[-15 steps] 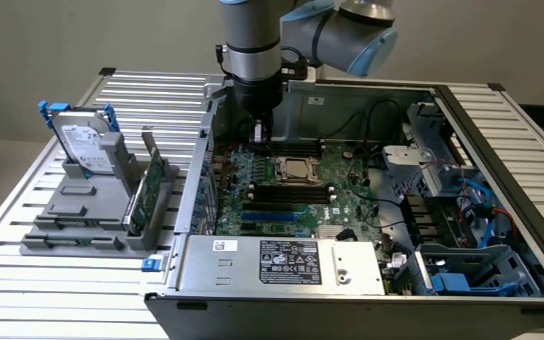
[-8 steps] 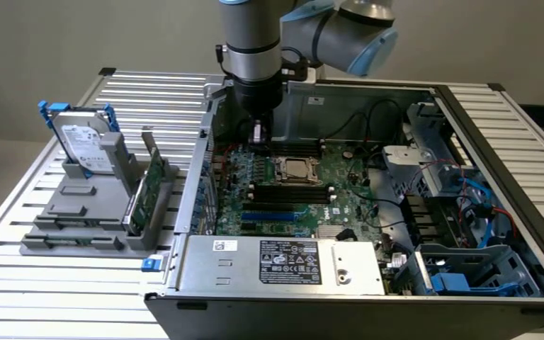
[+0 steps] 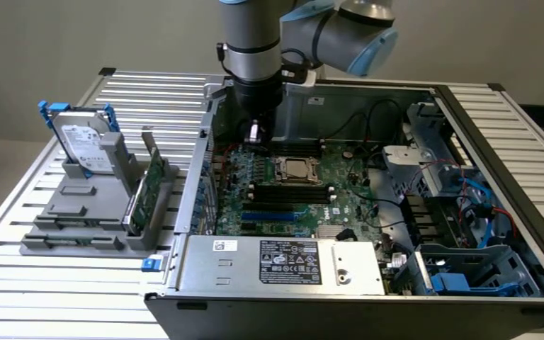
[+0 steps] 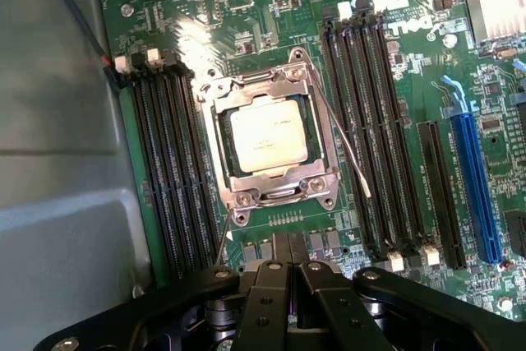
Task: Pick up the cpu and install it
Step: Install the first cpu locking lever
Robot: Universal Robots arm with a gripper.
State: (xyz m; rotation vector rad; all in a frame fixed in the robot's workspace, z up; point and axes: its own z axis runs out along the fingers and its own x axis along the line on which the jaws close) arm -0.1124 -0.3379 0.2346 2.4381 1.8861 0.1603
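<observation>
Exterior view: slatted metal worktop [image 3: 54, 283] carries the open black computer case [image 3: 348, 315]. Its green motherboard [image 3: 348, 202] lies flat inside, centre of frame. Silvery metal socket frame [image 4: 283, 193] sits mid-board between the black memory slots [image 4: 164, 170]. The cpu [image 4: 269, 133], a small square chip with a silvery top, lies inside the frame and looks flat and square. Gripper [image 3: 255, 134] hangs over the board just upper left of the socket, fingers [image 4: 267, 285] closed together and holding nothing. Judgement: the chip is placed, so seating matters. Vertical moves only, no sideways drag, keep off the thin wire lever [image 4: 341, 137] beside the socket.
</observation>
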